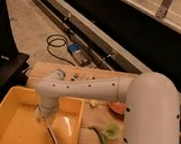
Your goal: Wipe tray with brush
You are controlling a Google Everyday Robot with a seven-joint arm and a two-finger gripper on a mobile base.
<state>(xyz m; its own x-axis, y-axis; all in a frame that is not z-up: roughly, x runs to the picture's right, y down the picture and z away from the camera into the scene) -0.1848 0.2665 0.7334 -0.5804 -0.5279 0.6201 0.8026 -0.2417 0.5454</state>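
The brush [51, 134] is standing slanted in the right half of the tray [18, 124]. Its dark lower end is touching the tray floor or almost touching it; I cannot tell which. The tray is lying at the near left of the wooden table [95, 118]. The gripper [45, 122] is hanging low inside the tray, a little right of the middle, and it is pinching the upper end of the brush. The white arm [81, 88] is reaching in over the far rim from the right.

I am seeing three risks. The brush is thin and is being held only at its end, so a hard push downward is likely to twist it out of the grip. The tray is looking light, so a long stroke could be dragging it along the table. A stroke to the right could be hitting the right wall and pushing the tray toward the green vegetable piece [102, 138], which is lying just beside it.
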